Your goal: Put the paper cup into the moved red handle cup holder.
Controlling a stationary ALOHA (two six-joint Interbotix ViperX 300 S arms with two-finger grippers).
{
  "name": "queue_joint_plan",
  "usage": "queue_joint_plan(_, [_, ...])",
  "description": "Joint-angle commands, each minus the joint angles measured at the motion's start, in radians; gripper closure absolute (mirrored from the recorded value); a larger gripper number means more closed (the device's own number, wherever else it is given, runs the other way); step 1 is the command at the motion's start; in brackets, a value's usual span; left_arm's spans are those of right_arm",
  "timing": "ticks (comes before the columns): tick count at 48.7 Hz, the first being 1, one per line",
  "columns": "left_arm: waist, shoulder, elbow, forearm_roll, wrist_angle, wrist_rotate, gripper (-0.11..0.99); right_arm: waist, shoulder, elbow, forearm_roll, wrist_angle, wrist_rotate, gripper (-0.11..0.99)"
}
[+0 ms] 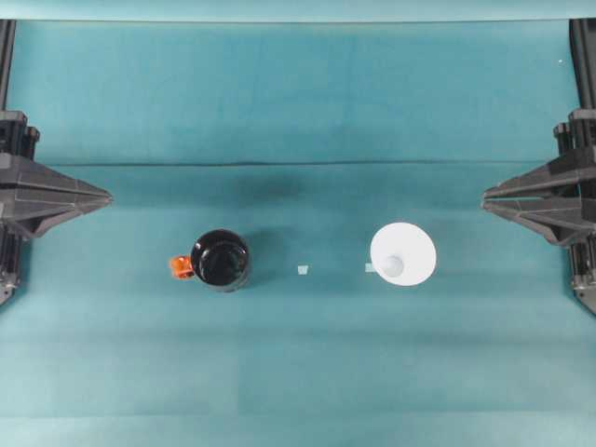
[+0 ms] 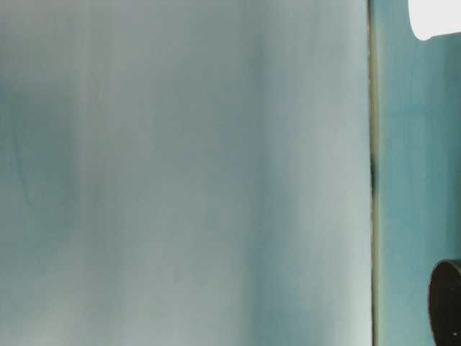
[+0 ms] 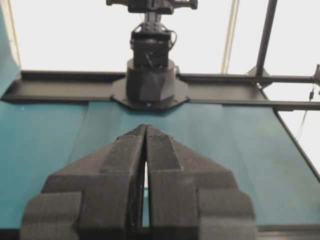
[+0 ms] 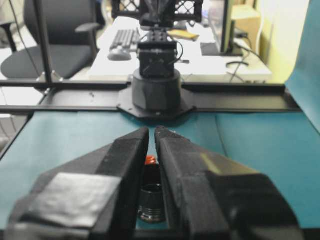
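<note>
The red handle cup holder (image 1: pixel 221 260) is a glossy black round cup standing left of the table's middle, with its orange-red handle (image 1: pixel 180 268) pointing left. The white paper cup (image 1: pixel 402 254) sits right of the middle, well apart from the holder. My left gripper (image 1: pixel 107 197) is moving, shut, at the left edge, with nothing between its fingers (image 3: pixel 145 127). My right gripper (image 1: pixel 486 197) is slightly open and empty at the right edge. Past its fingertips (image 4: pixel 152 131) the holder (image 4: pixel 151 200) shows far off. At table level, parts of the cup (image 2: pixel 436 18) and holder (image 2: pixel 446 299) show.
Two small pale tape marks (image 1: pixel 303 270) (image 1: pixel 370 268) lie on the teal cloth (image 1: pixel 298 372) between holder and cup. The arms' black bases (image 3: pixel 150 85) (image 4: pixel 156 90) stand at the table's two ends. A black frame rail runs along each end.
</note>
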Motion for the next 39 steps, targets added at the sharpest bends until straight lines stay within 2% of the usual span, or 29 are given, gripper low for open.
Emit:
queue_joint_plan(1, [-0.017, 0.044, -0.041, 0.011, 0.061, -0.035, 0.85, -0.005, 0.014, -0.005, 0.008, 0.003, 0.003, 0.88])
queue_joint_plan(5, [-0.018, 0.078, -0.08, 0.011, 0.17, -0.077, 0.85, -0.006, 0.012, -0.006, 0.023, 0.066, 0.014, 0.86])
queue_joint_plan(8, [-0.02, 0.11, -0.12, 0.011, 0.287, -0.107, 0.85, -0.005, 0.011, -0.006, 0.035, 0.135, 0.035, 0.92])
queue_joint_plan(11, [-0.02, 0.133, -0.156, 0.011, 0.387, -0.118, 0.85, -0.005, 0.008, -0.011, 0.035, 0.196, 0.064, 0.95])
queue_joint_plan(14, [-0.021, 0.156, -0.189, 0.011, 0.468, -0.118, 0.85, -0.005, 0.002, -0.015, 0.035, 0.258, 0.097, 0.96])
queue_joint_plan(21, [-0.023, 0.209, -0.244, 0.011, 0.609, -0.12, 0.85, -0.005, -0.009, -0.017, 0.035, 0.36, 0.129, 0.97])
queue_joint_plan(31, [-0.034, 0.33, -0.278, 0.011, 0.724, -0.129, 0.85, -0.005, -0.012, -0.017, 0.035, 0.44, 0.143, 0.97])
queue_joint_plan(39, [-0.04, 0.446, -0.327, 0.011, 0.819, -0.129, 0.85, -0.005, -0.014, -0.017, 0.035, 0.46, 0.146, 0.97])
